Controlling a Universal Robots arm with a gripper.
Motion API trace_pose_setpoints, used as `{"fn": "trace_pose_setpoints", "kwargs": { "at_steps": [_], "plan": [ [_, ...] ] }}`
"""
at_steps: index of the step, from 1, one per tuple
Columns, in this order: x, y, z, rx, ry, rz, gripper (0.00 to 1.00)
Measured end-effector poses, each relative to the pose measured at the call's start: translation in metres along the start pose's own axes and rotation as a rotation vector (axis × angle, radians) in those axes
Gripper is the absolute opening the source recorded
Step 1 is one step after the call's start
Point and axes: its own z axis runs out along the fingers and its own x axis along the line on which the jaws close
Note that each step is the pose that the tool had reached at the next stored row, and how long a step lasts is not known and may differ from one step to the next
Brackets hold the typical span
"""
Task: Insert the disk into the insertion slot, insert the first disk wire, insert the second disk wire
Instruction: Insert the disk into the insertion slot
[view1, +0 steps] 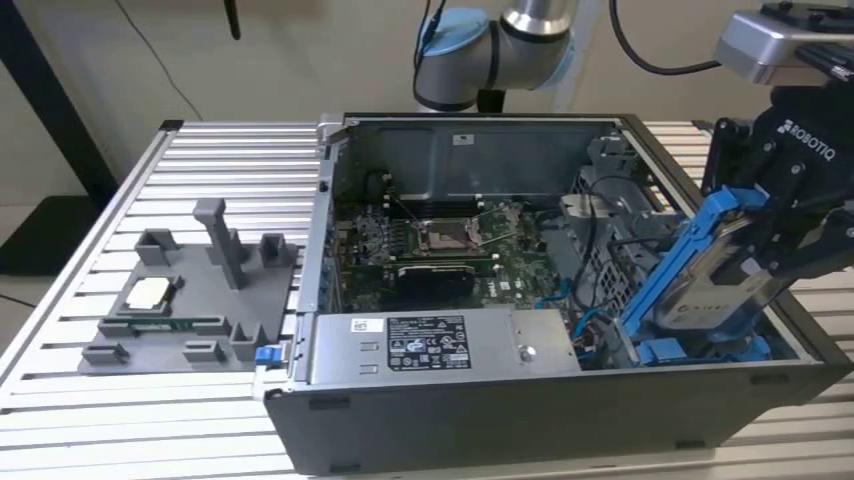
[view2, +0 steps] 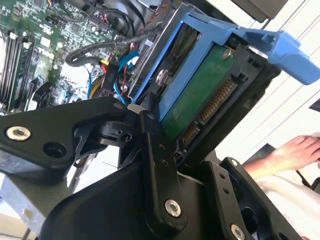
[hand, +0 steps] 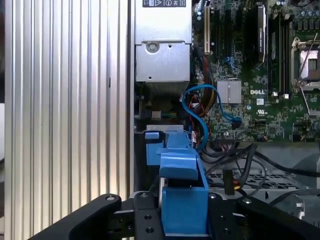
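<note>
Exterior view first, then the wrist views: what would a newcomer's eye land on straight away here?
The disk in its bright blue caddy stands out most, held tilted by the gripper at the exterior view's right, its lower end by the insertion slot. Next comes the open computer case, with its green motherboard in the middle. In the second wrist view, a person's hand shows in the background.
</note>
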Motion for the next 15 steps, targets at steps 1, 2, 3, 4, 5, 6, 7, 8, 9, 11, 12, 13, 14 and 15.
{"fn": "trace_pose_setpoints", "kwargs": {
  "at_steps": [1,2,3,4,5,6,7,8,9,11,12,13,14,15],
  "plan": [
    [0.0001,-0.0018,0.0011,-0.0007,-0.0019,0.000,0.33],
    [0.0001,-0.0030,0.0008,-0.0009,-0.0009,0.000,0.33],
    [-0.0001,-0.0043,0.0001,-0.0008,0.0003,0.000,0.33],
    [-0.0002,-0.0046,0.0003,-0.0008,0.0002,0.000,0.33],
    [-0.0001,-0.0047,0.0018,-0.0008,-0.0003,0.000,0.33],
    [-0.0001,-0.0049,0.0033,-0.0008,0.0003,0.000,0.33],
    [-0.0002,-0.0050,0.0053,-0.0009,-0.0001,0.000,0.33],
    [-0.0003,-0.0052,0.0070,-0.0009,0.0002,0.000,0.33],
    [-0.0003,-0.0054,0.0090,-0.0009,0.0000,0.000,0.33],
    [-0.0005,-0.0056,0.0124,-0.0008,0.0004,0.000,0.33],
    [-0.0005,-0.0057,0.0143,-0.0008,0.0002,0.000,0.33],
    [-0.0005,-0.0058,0.0161,-0.0008,0.0001,0.000,0.33],
    [-0.0006,-0.0059,0.0178,-0.0008,0.0003,0.000,0.33],
    [-0.0006,-0.0060,0.0197,-0.0008,0.0002,0.000,0.33]
  ]
}}
